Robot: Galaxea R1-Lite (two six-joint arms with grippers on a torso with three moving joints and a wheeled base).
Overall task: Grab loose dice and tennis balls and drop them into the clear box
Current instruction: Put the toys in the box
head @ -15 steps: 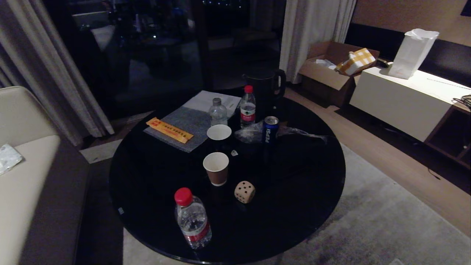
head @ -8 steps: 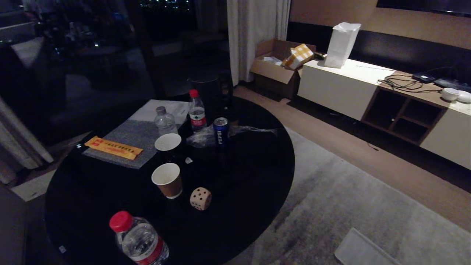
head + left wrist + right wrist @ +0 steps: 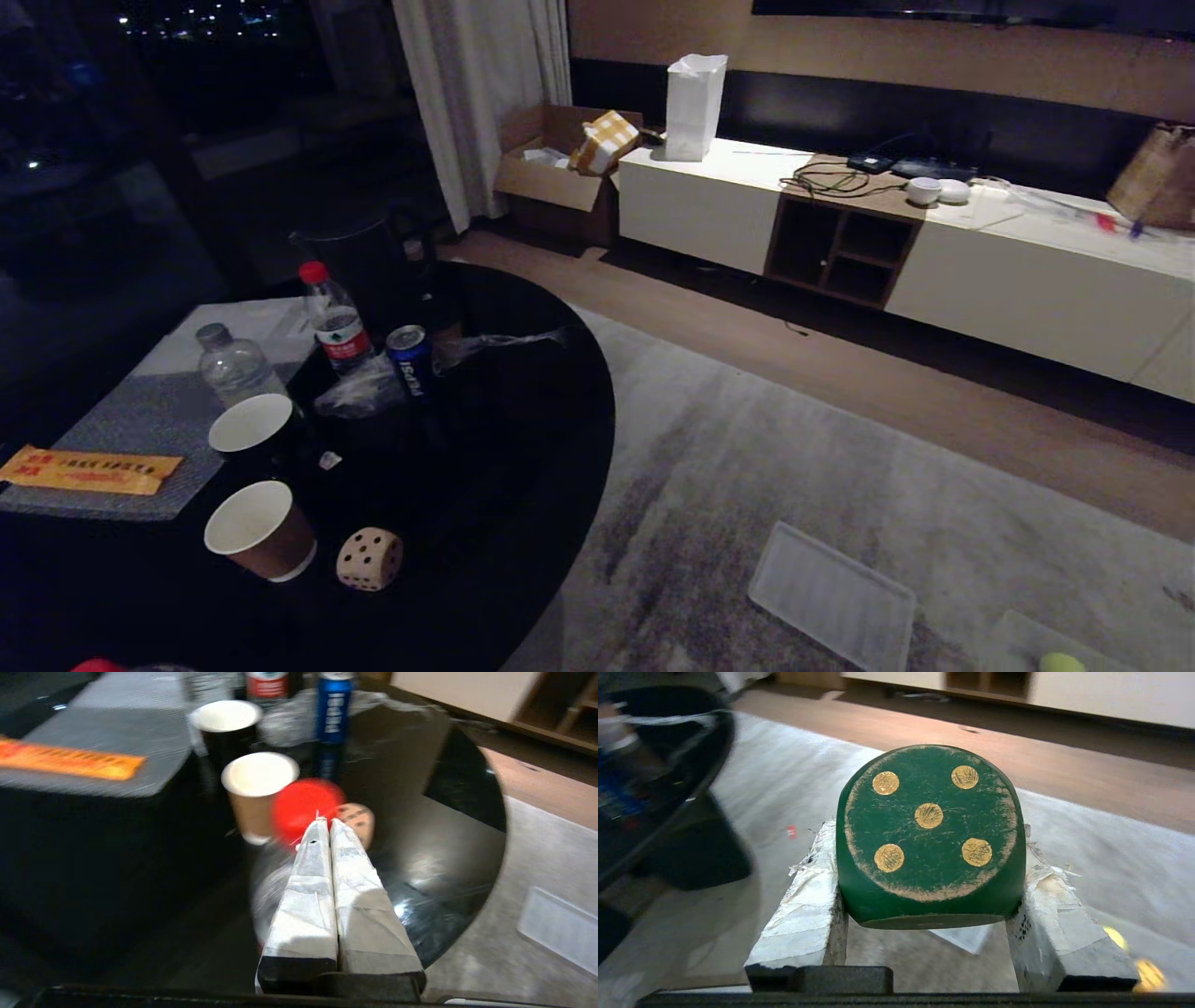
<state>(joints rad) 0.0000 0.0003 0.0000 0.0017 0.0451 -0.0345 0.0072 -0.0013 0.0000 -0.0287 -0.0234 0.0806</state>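
Observation:
My right gripper [image 3: 927,833] is shut on a dark green die [image 3: 929,826] with gold pips, its five face towards the camera, held above the grey rug. A beige die [image 3: 370,558] lies on the round black table [image 3: 523,448] beside a brown paper cup; the left wrist view shows it [image 3: 359,820] just past my left gripper [image 3: 327,822], which is shut and empty. At the bottom right, a corner of the clear box [image 3: 1013,633] sits on the rug with a yellow-green tennis ball [image 3: 1061,663] in it. Neither arm shows in the head view.
A flat ribbed lid [image 3: 834,597] lies on the rug left of the box. The table holds two paper cups [image 3: 261,530], water bottles [image 3: 334,317], a Pepsi can [image 3: 409,359] and a black kettle. A red-capped bottle [image 3: 303,809] stands under my left gripper. A low white cabinet [image 3: 1008,271] lines the wall.
The whole head view has swung to the right: the table slid to the picture's left, and the rug, lid and box corner came into view. Things on the table kept their places.

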